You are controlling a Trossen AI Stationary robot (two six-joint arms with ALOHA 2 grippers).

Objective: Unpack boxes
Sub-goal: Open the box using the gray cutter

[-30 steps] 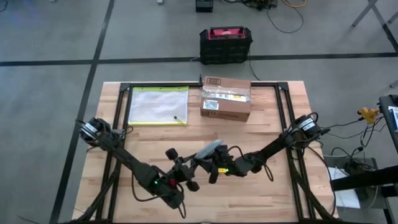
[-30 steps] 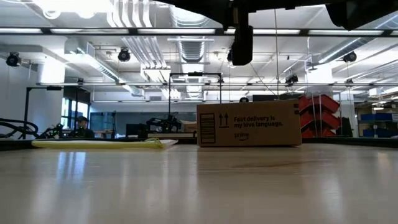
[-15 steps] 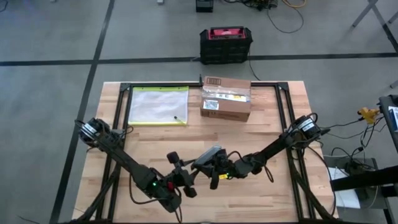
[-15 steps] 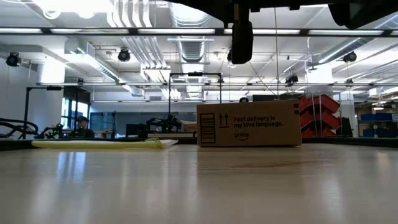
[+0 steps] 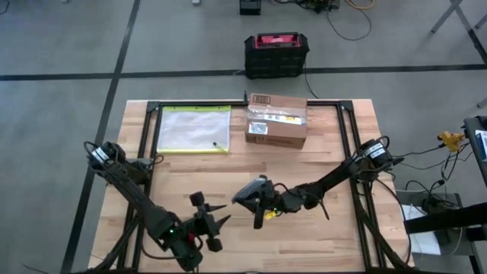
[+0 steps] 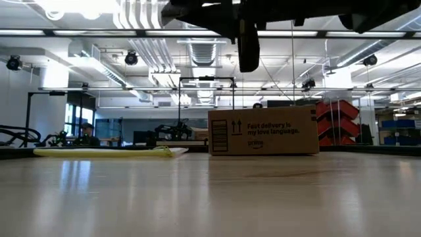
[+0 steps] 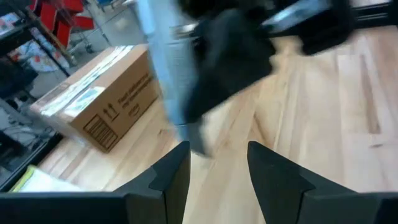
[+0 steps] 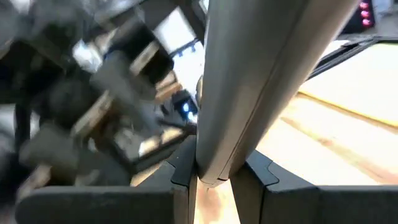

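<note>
Box [image 5: 276, 122]: far side of table, upright, white labels on top; side reads "Fast delivery is my love language."
Right gripper [image 5: 253, 199]: clamped on grey pouch [image 5: 245, 191].
Left gripper [image 5: 217, 224]: fingers apart, empty.

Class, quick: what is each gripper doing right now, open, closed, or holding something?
Left gripper: jaws open, holding nothing.
Right gripper: jaws closed on a flat grey blade-like tool.
</note>
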